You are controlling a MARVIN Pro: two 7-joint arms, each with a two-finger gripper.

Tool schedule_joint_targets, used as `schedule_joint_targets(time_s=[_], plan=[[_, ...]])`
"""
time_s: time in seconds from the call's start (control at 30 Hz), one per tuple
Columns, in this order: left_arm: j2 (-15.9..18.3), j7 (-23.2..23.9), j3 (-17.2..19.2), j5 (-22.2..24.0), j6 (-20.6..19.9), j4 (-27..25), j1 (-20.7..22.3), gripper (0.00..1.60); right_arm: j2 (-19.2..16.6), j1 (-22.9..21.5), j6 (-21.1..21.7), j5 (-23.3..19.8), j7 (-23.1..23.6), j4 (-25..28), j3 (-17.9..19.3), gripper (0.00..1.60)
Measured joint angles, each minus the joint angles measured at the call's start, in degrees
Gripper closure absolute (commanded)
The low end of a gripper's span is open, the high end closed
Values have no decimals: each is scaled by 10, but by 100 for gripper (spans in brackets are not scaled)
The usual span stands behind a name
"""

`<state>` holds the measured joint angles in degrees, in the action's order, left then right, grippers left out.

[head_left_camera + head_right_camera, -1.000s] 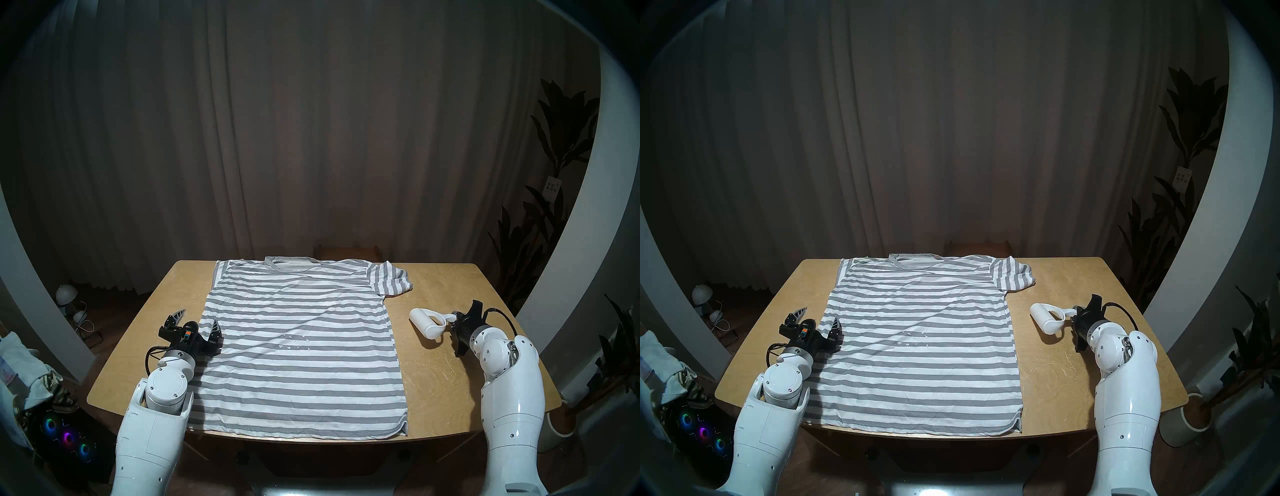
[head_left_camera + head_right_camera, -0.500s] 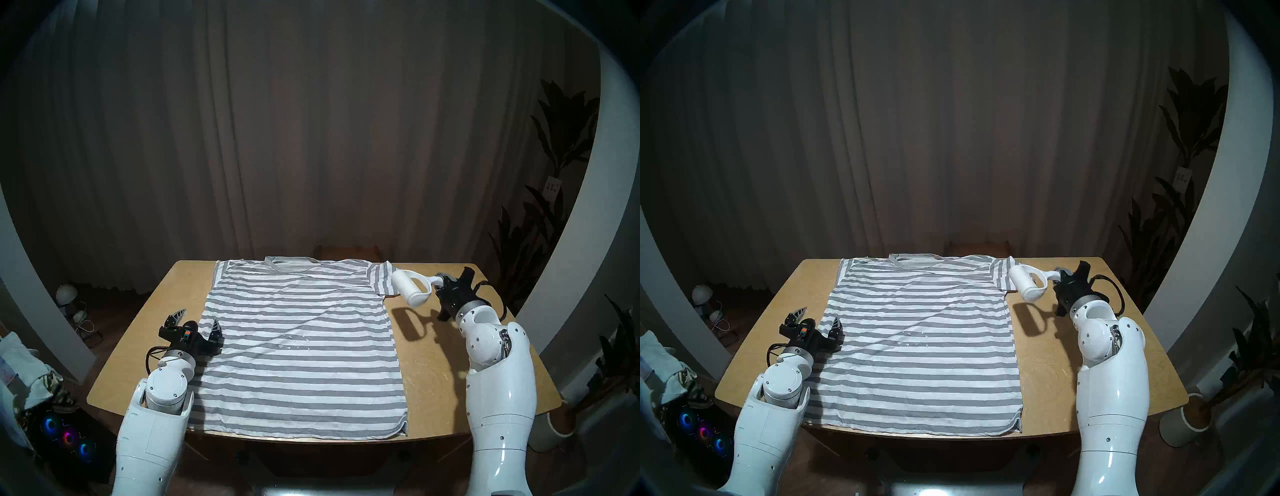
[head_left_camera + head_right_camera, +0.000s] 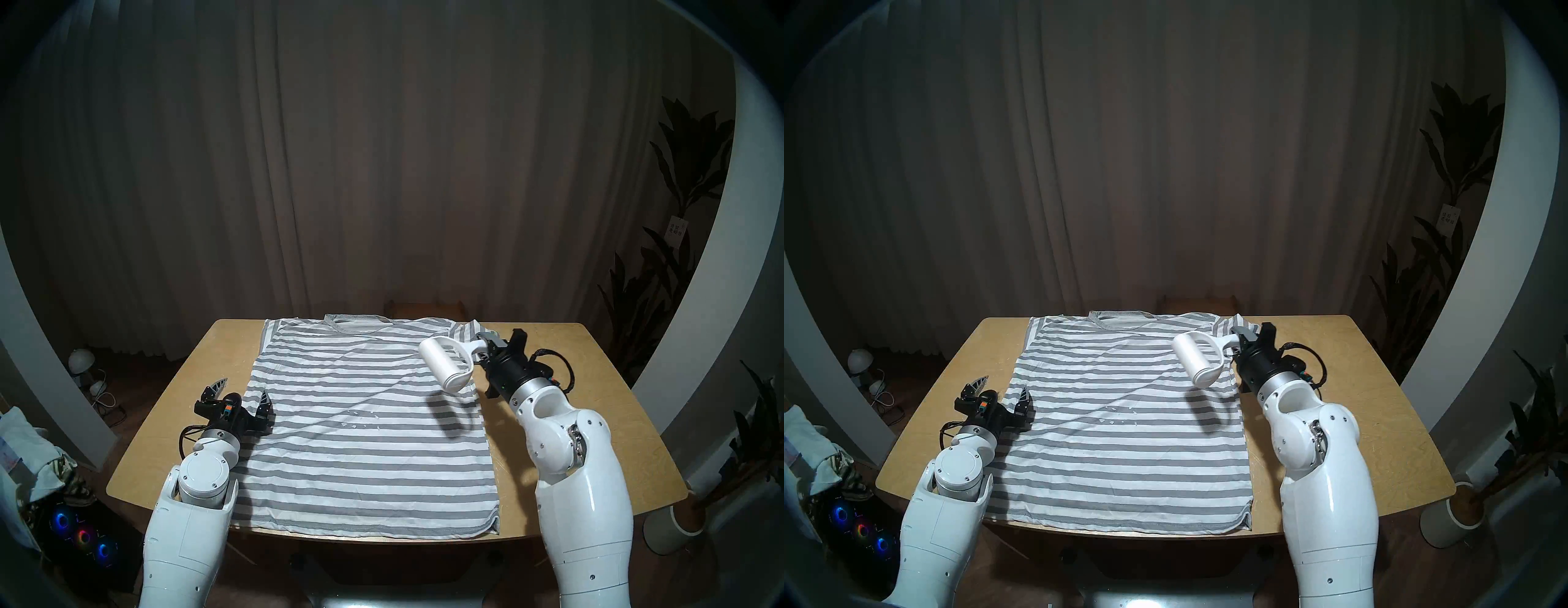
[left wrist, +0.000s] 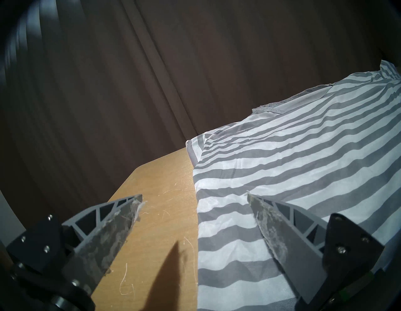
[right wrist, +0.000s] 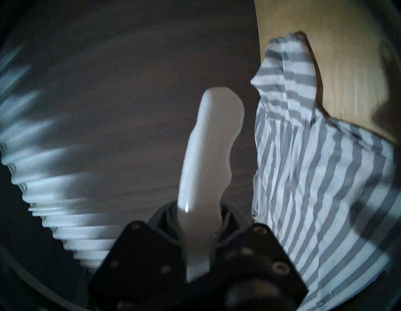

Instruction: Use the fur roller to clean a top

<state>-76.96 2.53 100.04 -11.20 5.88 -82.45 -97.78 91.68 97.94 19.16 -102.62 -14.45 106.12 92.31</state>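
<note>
The striped top [image 3: 365, 420] lies flat on the desk [image 3: 547, 450], collar toward the curtain [image 3: 382, 148]; the right end effector [image 3: 481, 349] pinches the handle of the fur roller [image 3: 445, 364], whose white drum hangs in the air above the top's right side, just short of the right sleeve, its shadow dark on the stripes nearer the robot. A few small white flecks [image 3: 360, 418] sit near the middle of the top; only the head views show them. The right wrist view, blurred, shows the roller's handle [image 5: 204, 184] clamped between the black jaws and the crumpled sleeve beside it, but not the drum's face. The left end effector [image 3: 242, 392] is spread wide at the top's left edge; the left wrist view shows one finger [image 4: 269, 219] over the stripes, the other [image 4: 115, 221] over bare wood, both pads fuzzy with lint.
</note>
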Motion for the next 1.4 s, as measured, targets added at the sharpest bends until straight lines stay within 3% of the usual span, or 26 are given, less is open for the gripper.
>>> schedule_joint_targets(time_s=[0.13, 0.4, 0.57, 0.87, 1.4], plan=[[3, 0, 5, 3, 14, -9, -9, 0, -1, 18, -13, 8, 14, 4, -36, 160], [9, 7, 12, 16, 81, -40, -39, 0, -16, 44, -87, 23, 47, 1, -112, 160], [17, 22, 16, 24, 121, -46, -54, 0, -30, 46, -144, 26, 63, -1, -149, 160], [35, 45, 31, 38, 152, -33, -62, 0, -59, 38, -232, 35, 85, 1, -229, 160], [57, 85, 32, 52, 180, 22, -47, 0, -91, 16, -397, 49, 106, -50, -295, 160]])
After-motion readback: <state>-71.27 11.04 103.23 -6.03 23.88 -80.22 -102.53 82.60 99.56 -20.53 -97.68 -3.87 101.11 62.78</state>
